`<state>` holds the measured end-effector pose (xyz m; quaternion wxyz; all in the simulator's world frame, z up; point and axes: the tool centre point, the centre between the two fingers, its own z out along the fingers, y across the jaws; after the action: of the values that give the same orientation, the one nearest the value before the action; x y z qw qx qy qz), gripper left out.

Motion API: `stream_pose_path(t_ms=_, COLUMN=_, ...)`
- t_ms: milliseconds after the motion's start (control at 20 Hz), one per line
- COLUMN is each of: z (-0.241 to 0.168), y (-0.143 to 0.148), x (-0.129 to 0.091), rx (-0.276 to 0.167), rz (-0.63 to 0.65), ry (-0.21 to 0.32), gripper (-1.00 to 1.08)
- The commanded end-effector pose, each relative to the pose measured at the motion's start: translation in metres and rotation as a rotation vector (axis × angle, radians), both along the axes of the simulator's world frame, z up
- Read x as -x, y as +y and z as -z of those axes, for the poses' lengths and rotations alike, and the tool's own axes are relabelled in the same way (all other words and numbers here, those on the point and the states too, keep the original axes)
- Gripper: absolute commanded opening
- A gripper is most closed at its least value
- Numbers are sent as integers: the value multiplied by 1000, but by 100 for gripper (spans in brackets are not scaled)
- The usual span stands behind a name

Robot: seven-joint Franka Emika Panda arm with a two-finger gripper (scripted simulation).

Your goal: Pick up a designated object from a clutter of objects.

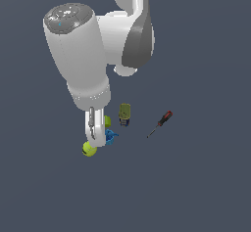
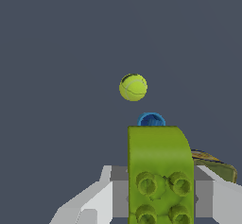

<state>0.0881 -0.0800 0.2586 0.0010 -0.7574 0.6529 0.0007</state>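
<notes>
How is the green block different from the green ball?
The lime-green block has flat sides and round studs; the ball is round and smooth with thin curved lines. The block sits between the gripper's fingers, while the ball lies alone on the floor. The block is a deeper green; the ball is yellower. Both are greenish.

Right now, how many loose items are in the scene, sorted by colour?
Green or yellow-green: 3 (ball, flat studded block, olive can)
Blue: 1 (cup-like piece)
Red-handled: 1 (screwdriver)
Total: 5
</notes>
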Motion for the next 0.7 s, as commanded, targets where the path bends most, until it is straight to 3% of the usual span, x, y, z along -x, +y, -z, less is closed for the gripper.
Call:
stream_pose_path(t_ms=0, z=-24, y=-21, x=2, rx=0, rz=-1, ry=0, gripper=-100)
stream_pose_path(t_ms=650, z=-131, y=-113, x=7, rx=2, rz=-1, ry=0, gripper=-100)
